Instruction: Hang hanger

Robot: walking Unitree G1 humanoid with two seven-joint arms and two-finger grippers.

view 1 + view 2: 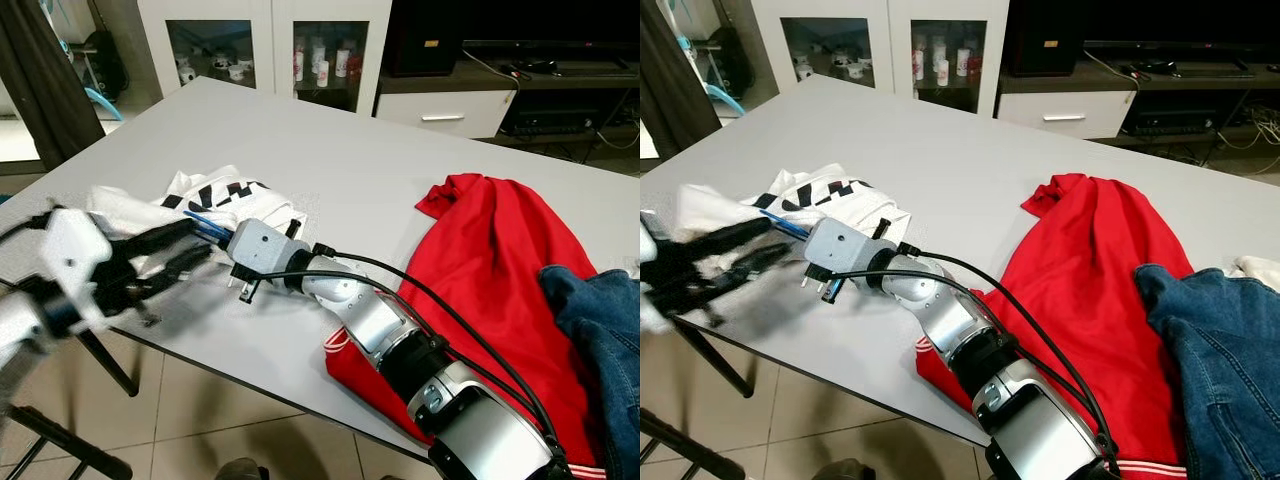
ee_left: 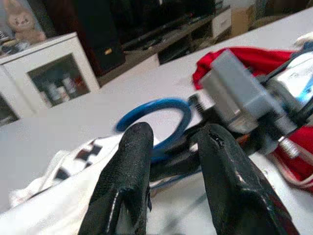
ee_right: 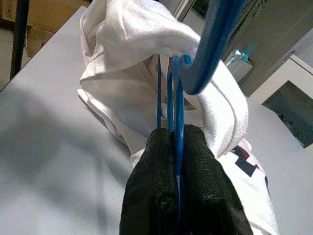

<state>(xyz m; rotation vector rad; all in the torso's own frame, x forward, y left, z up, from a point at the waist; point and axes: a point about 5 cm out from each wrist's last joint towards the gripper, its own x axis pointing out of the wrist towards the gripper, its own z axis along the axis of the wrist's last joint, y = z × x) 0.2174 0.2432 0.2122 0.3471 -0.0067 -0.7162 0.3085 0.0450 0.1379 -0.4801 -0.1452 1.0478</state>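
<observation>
Pinching the blue hanger point(image 3: 174, 98) tight, right gripper point(image 3: 177, 147) points left; left gripper point(image 2: 171, 161), fingers apart and empty, sits just beside its hook.

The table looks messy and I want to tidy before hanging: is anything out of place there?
Yes. A red shirt lies crumpled on the table near its near edge, with jeans heaped beside it. The right gripper pinches a blue hanger tangled in a bunched white garment.
</observation>
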